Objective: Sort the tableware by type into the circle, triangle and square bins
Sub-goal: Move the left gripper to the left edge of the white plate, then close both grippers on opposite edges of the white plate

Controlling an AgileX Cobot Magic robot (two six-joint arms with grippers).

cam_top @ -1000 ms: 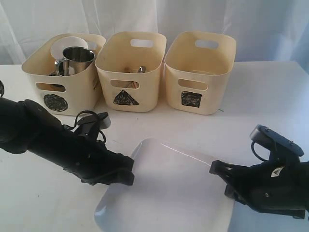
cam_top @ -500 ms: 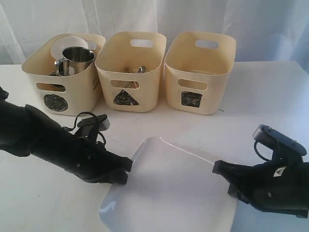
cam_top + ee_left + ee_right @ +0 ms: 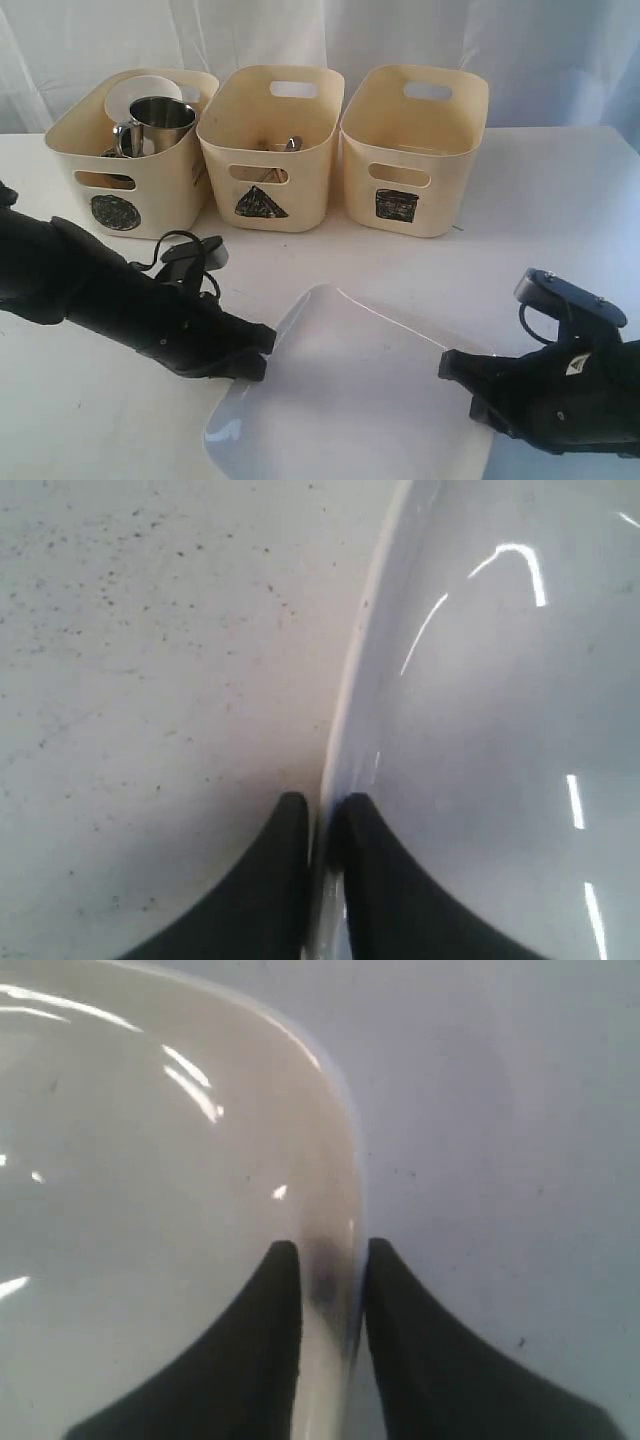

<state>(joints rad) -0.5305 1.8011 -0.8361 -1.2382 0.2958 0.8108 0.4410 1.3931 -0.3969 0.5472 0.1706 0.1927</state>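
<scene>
Against matte white table gleams glossy rounded-square plate

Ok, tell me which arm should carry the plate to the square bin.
Left, probably: the left gripper is clamped tight on the plate, while the right gripper only straddles its rim loosely, though nearer the square bin.

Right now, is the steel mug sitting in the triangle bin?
No, the steel mug stands in the circle bin, the one at the left end of the row.
</scene>
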